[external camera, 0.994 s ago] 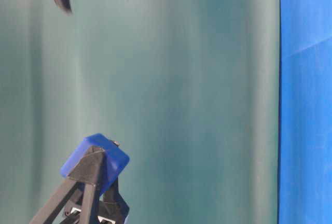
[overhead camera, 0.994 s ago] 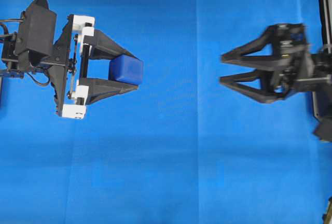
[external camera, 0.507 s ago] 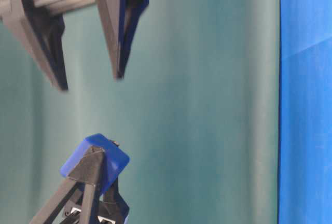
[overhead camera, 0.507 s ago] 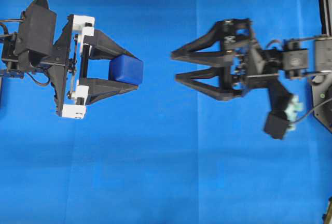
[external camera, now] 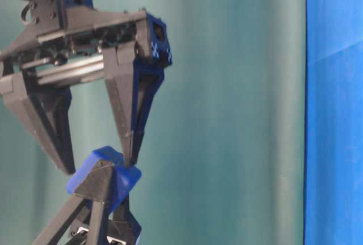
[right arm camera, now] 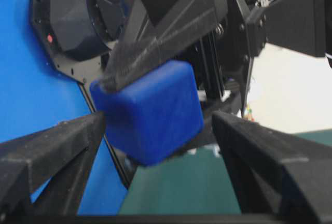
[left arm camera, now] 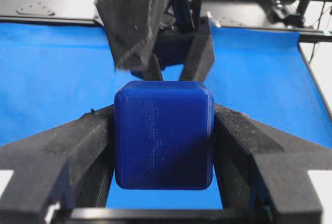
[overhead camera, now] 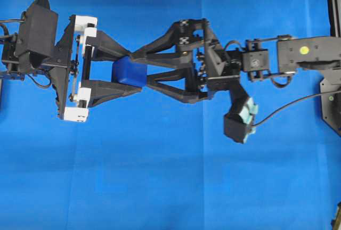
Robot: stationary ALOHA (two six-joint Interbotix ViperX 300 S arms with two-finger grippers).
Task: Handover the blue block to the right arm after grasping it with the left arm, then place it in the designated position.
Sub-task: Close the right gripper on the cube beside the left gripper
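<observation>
Left gripper (overhead camera: 130, 73) jaws pressed shut on two sides of the blue block (left arm camera: 163, 133), holding it up in the air, well above the blue cloth (overhead camera: 160, 177). Right gripper (external camera: 99, 164) jaws spread wide, gripping nothing. One right finger on each side of the block's free end, tilted a bit against the left pair. In the table-level view, one right fingertip (external camera: 131, 157) right at the block's top edge. Touching or not, hard to tell.

Plenty to go wrong from here.

- Could bump the block with that near fingertip and twist it in the left fingers.
- Could close on a corner and not on the flat sides, because of the tilt. Might then squirt the block out like wet soap.
- Could pinch the left fingers too, with both pairs so crowded around one small cube.
- Could drop it by opening the left jaws too soon, before a good firm squeeze from the right. Nothing under the block but cloth, so probably a fall and a tumble away.
- Could tug and strain both arms by pulling back with both pairs shut at once.

Safest order, at a guess: shut the right jaws gently first, then open the left, then pull away slowly.
</observation>
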